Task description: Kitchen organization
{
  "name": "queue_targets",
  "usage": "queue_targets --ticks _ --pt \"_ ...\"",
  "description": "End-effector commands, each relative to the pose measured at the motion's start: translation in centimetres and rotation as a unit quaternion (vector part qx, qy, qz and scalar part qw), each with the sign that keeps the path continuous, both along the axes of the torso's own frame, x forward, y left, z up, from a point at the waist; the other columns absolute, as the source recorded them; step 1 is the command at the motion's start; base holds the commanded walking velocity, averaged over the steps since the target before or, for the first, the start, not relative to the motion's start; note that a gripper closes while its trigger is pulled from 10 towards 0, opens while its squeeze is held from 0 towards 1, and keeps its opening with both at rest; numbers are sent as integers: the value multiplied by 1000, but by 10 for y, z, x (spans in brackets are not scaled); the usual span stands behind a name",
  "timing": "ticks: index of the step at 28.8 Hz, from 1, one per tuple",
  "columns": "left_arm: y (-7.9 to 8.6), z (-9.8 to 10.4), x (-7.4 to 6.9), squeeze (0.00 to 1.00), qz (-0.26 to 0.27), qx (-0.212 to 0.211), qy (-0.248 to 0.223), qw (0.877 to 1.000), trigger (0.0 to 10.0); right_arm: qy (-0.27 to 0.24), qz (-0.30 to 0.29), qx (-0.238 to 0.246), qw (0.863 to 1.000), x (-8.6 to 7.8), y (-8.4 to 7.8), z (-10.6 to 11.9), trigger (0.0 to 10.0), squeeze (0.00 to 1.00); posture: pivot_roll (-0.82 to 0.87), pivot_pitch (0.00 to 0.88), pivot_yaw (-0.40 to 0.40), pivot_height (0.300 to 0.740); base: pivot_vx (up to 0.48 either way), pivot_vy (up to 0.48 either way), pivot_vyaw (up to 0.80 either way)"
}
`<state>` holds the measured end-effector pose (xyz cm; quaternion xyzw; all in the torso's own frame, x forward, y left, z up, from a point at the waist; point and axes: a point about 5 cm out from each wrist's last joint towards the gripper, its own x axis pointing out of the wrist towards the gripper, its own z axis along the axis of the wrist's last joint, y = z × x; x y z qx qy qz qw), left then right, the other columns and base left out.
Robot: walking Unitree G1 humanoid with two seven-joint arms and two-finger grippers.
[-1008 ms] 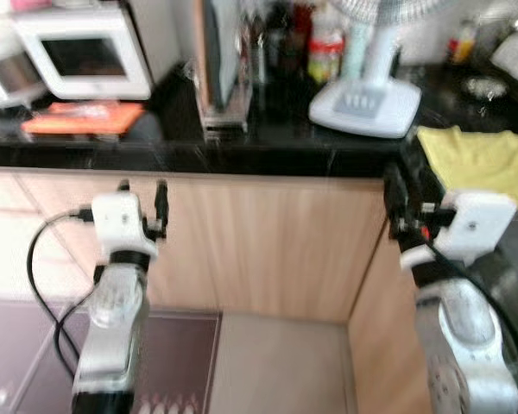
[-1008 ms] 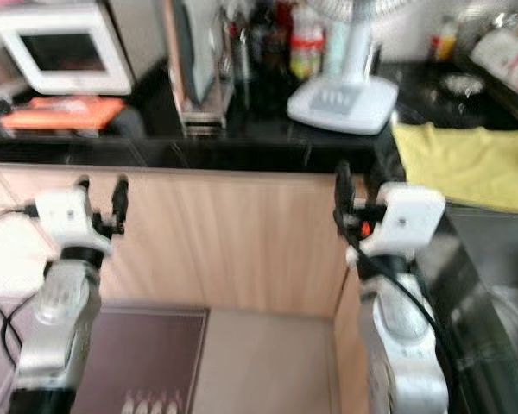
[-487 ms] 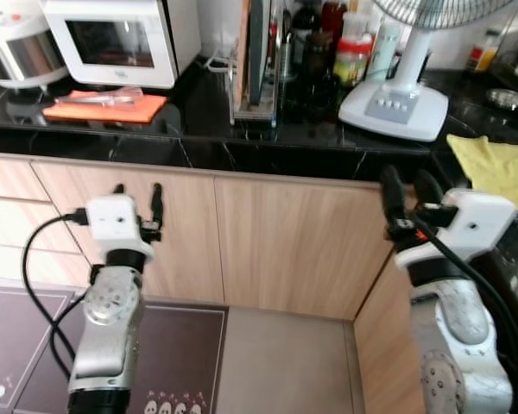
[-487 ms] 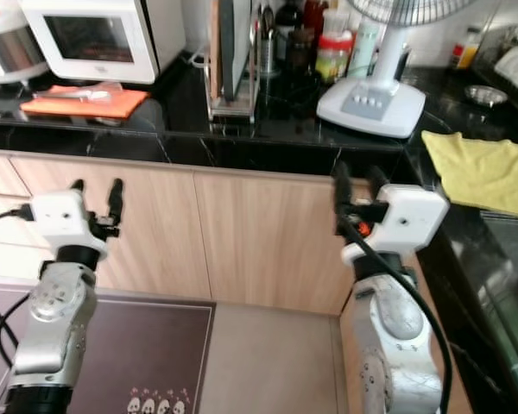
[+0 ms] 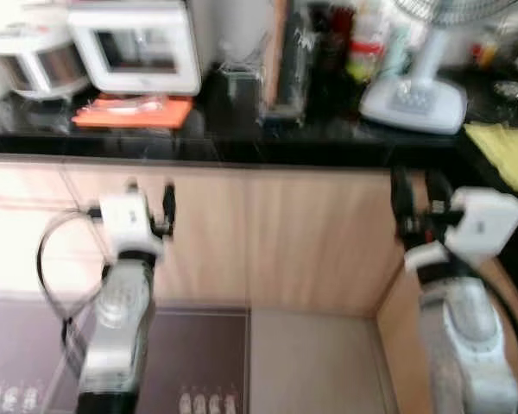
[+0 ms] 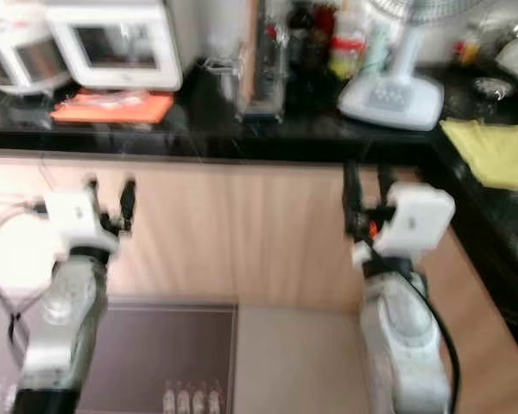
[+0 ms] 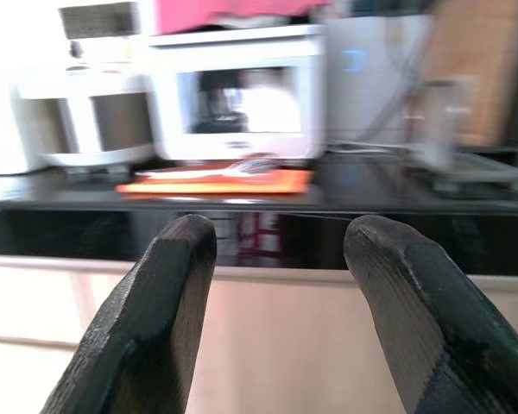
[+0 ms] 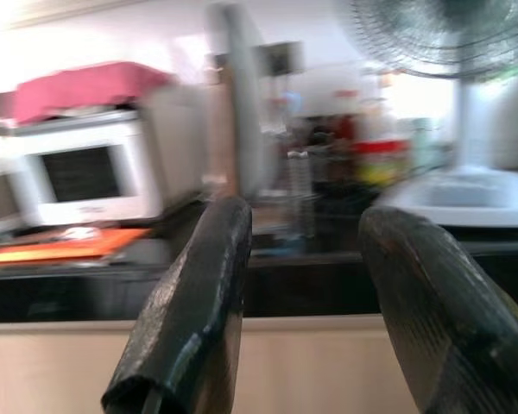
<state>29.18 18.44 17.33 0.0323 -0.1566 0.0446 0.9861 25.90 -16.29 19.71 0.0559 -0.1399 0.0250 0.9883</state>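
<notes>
Facing a black worktop, the robot raises both arms to cabinet height. The orange mat by the microwave lies ahead of and above the left tool, the nearer one. The right tool points toward the fan. Both tools are released and empty, fingers apart.

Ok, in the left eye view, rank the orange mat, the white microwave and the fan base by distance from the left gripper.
From the left gripper, held open in front of the cabinet:
1. Orange mat, on the counter just beyond it, slightly to its left.
2. White microwave, behind the mat against the wall.
3. Fan base, far along the counter on the robot's right.
</notes>
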Motion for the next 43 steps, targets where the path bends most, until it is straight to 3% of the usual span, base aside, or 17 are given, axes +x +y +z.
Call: queue_targets --ticks 1,4,8,12,14,15,18,21,26,27,29,31,32,34,36,43 --pt "-5 3 1 0 -5 -1 -5 1000 10000 -3 -10 -1 1000 0 -6 2 10000 0 -46 0 4 740 0 480 0" --pt "-6 1 1 0 -8 -1 0 1000 10000 1 -9 2 1000 1 -6 0 10000 0 -46 0 4 740 0 480 0" --pt "1 -18 2 0 -4 -1 37 999 10000 23 -14 21 999 3 -11 -12 10000 0 -44 0 3 740 0 480 0" --pt "14 -56 4 0 -7 -2 117 993 10000 114 -36 35 992 6 -25 -58 10000 0 -34 0 -1 740 0 197 0" --pt "15 -62 4 0 -6 -2 129 992 10000 125 -34 36 991 6 -27 -65 10000 0 -33 0 -1 740 0 0 0" --pt "20 -91 3 0 -10 -8 209 978 10000 170 -35 26 984 3 -32 -92 10000 0 -30 0 -2 740 0 0 0" --pt "23 -124 -5 0 -23 -18 284 958 10000 227 -43 18 973 -2 -39 -124 10000 0 -29 0 0 740 0 0 0" --pt "27 -166 -26 0 -26 -25 365 930 10000 317 -42 6 947 -16 -45 -176 10000 0 -25 0 -2 740 0 0 0" --pt "29 -191 -44 0 -28 -29 416 908 10000 406 -45 4 913 -39 -49 -220 10000 0 -18 0 -6 740 0 0 0" --pt "29 -201 -51 0 -29 -28 440 897 10000 432 -48 16 900 -48 -49 -233 10000 0 -20 0 -2 740 0 0 0" --pt "28 -207 -57 0 -28 -29 456 889 10000 455 -49 20 889 -56 -48 -243 10000 0 -21 0 -3 740 0 0 0" --pt "24 -219 -67 0 -36 -18 485 874 10000 502 -36 -6 864 -72 -43 -260 10000 0 -8 0 -4 740 0 0 0" --pt "24 -219 -67 0 -36 -18 485 874 10000 502 -36 -6 864 -72 -43 -260 10000 0 -8 0 -4 740 0 0 0" --pt "21 -228 -76 0 -41 -6 509 860 10000 535 -20 -22 844 -85 -38 -272 10000 0 -13 0 0 740 0 0 0" --pt "20 -229 -76 0 -43 -8 512 858 10000 554 -19 -21 832 -93 -39 -278 10000 0 -16 0 3 740 0 0 0" --pt "27 -235 -83 0 -38 6 531 846 10000 553 -35 4 832 -93 -39 -282 10000 0 -8 0 8 740 0 0 0"
